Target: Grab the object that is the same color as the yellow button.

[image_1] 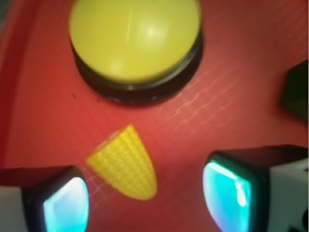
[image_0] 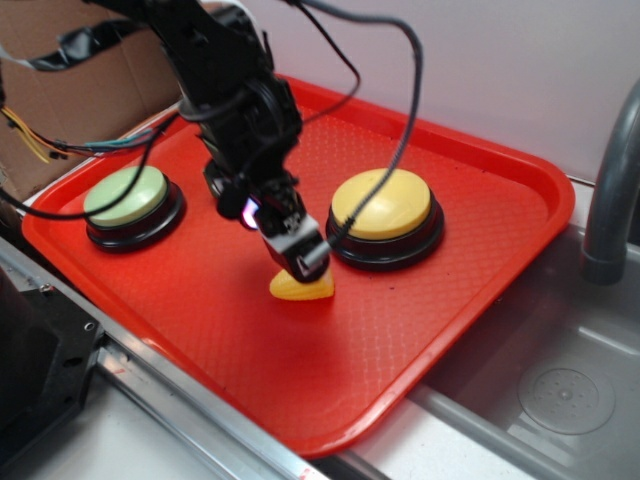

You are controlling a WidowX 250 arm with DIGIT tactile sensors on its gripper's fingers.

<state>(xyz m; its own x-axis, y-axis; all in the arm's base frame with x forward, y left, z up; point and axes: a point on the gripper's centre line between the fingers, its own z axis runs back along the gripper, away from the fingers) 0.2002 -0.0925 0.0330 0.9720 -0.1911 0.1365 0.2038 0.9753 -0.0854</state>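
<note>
On the red tray [image_0: 480, 250], left to right: a pale green button [image_0: 127, 196], the gripper [image_0: 300, 262], the toy corn [image_0: 303, 288] and the yellow button [image_0: 385, 205] are seen.
Left pad [image_1: 65, 203]: it is seen at the lower left of the wrist view, just beside the corn's wide end, with a thin strip of tray showing between.
Corn position [image_1: 124, 163]: it is lying flat on the tray, between the two pads and nearer the left one, in front of the yellow button [image_1: 135, 36] and apart from it.
Corn long axis: it is set on a diagonal, the rounded tip towards the lower right and the cut end towards the upper left, so it is skewed to the line between the pads.
Right pad [image_1: 227, 191]: it is held well clear of the corn.
Gripper state: the jaws are spread wide and nothing is held.
Relation for the coming move: the corn is judged to lie directly beneath the gripper; a small shift towards the left pad's side would probably centre it before closing.
Risk: the tapered, ridged shape may be squeezed out sideways if it is pinched near the tip.
</note>
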